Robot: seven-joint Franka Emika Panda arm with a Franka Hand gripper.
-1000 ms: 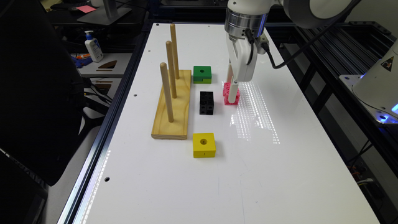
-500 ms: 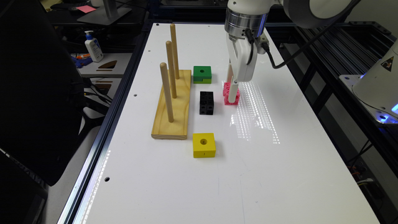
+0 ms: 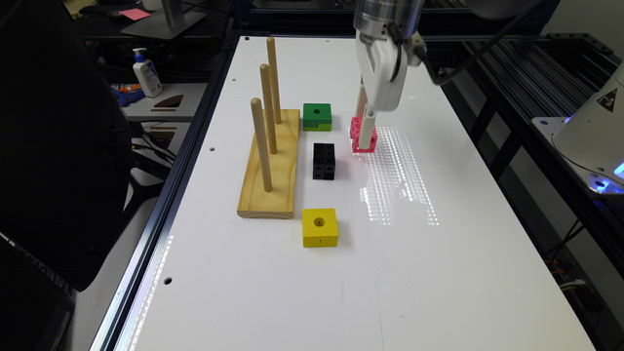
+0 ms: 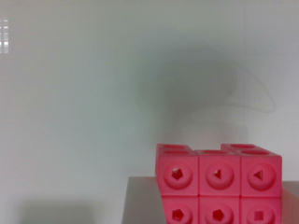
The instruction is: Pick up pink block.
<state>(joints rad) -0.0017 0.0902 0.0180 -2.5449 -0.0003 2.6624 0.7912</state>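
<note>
- A dark chair [image 3: 53, 146] fills the exterior view's left edge, off the surface [image 3: 341, 292]. Beyond it, toward 11 o'clock, a white bottle [image 3: 146, 73] with a blue label stands on a side bench.
- A wooden base [image 3: 270, 165] lies on the white surface with three upright pegs [image 3: 262, 144] in a row running toward 12 o'clock.
- At 3 o'clock of the base's far end sits a green block [image 3: 317, 116] with a round hole on top.
- The black block [image 3: 323, 161] lies at 6 o'clock of the green one, near but apart from it, and just beside the base.
- A yellow block [image 3: 320, 227] with a hole on top rests at 6 o'clock of the black one, well apart, level with the base's near end.
- The pink block [image 3: 363, 135] is held above the surface at 2 o'clock of the black block and at about 4 o'clock of the green one, apart from both. In the wrist view the pink block [image 4: 219, 186] shows rows of small cubes with holed faces, lifted off the white surface.
- The pincer [image 3: 364, 127] hangs straight down over the pink block, one white finger lying across the block's front face. It is clenched on the block.
- At 3 o'clock of the pink block, ceiling light glints in dotted rows on the surface.
</note>
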